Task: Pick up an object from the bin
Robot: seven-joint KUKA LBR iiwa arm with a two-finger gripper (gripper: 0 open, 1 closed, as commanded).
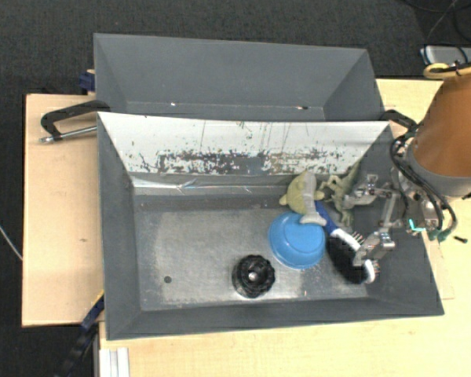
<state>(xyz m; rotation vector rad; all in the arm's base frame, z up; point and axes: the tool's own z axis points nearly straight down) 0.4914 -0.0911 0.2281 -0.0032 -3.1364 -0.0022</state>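
Observation:
My gripper (pixel 364 221) reaches in from the right side of the bin and is open, its two metal fingers spread apart with nothing between them. One fingertip is near a pale yellowish soft thing (pixel 303 192) by the back wall. The other is just above a black brush-like thing with white trim (pixel 345 259) at the front right. A round blue cup (pixel 296 243) lies just left of the gripper, beside the black thing. Whether a fingertip touches the black thing I cannot tell.
A black round knob-like thing (pixel 253 276) lies near the front wall, left of the blue cup. The bin's left half has bare floor. The arm's orange cover and cables hang over the right rim.

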